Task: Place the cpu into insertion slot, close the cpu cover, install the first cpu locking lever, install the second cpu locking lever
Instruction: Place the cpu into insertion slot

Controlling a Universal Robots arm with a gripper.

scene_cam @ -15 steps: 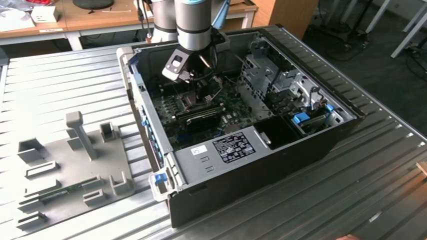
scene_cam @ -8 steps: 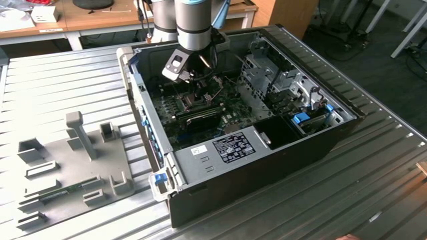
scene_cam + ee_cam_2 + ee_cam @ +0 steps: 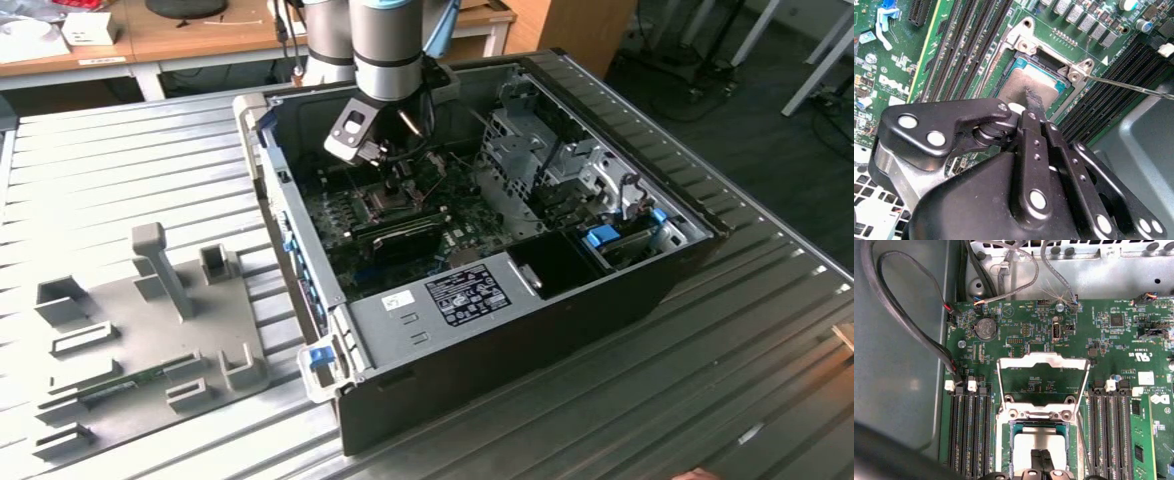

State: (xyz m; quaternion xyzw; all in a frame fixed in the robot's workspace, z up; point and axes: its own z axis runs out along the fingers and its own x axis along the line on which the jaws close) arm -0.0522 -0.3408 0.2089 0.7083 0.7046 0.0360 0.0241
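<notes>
Well, the arm reaches down into the open case (image 3: 400,345), its gripper (image 3: 396,178) low over the board. In both wrist views the cpu (image 3: 1029,442) lies flat inside the slot (image 3: 1003,445), its grey top facing up. The gripper (image 3: 1032,100) has its fingers (image 3: 1037,460) pressed together with nothing between them. Their tips are right at the cpu's (image 3: 1016,85) top face, though I can't tell whether they actually touch it. The cover (image 3: 1014,361) is swung back off the slot, its cut-out middle showing green board behind. A thin metal rod (image 3: 1126,86) sticks out from one corner of the slot (image 3: 1024,37). Black memory slots (image 3: 969,430) run along both sides.
</notes>
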